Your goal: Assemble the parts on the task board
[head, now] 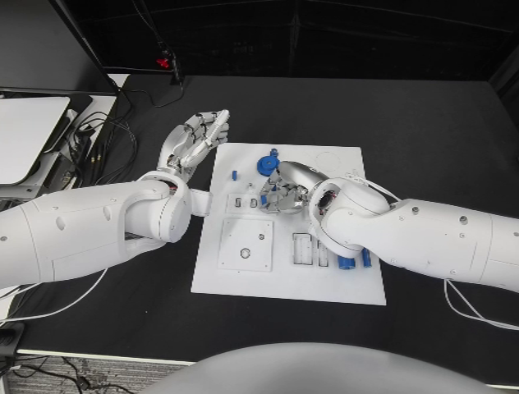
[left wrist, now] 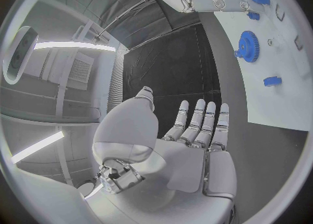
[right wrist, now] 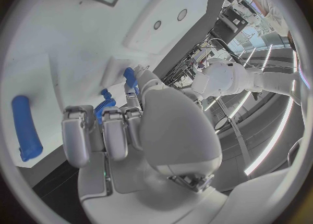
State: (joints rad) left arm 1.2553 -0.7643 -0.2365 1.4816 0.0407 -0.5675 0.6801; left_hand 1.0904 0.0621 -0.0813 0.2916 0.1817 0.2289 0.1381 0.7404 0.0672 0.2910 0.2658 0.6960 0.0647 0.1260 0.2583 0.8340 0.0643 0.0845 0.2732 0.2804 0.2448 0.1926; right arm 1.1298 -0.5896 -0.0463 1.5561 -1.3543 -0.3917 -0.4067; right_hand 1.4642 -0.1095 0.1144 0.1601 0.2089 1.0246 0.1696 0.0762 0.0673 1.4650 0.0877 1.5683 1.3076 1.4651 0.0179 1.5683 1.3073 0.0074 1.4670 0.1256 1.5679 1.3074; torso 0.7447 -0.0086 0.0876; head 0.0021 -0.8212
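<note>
The small blue plastic parts lie on the flat white task board (head: 286,279), and we judge them light, stiff and a little slippery, so they need a fine pinch across their narrow sides and not a full grasp. Our right hand (head: 286,190) is over the middle of the board with its fingers curled down; a small blue piece (right wrist: 130,77) shows just beyond its fingertips (right wrist: 104,122), but we cannot tell whether it is held or only touched. The blue toothed gear (head: 264,167) lies just beyond this hand, near the board's far edge, and we would take it by its rim. A blue cylindrical peg (right wrist: 25,127) lies on the board beside the hand. Our left hand (head: 198,135) hovers off the board's far left corner, fingers straight and apart, holding nothing.
</note>
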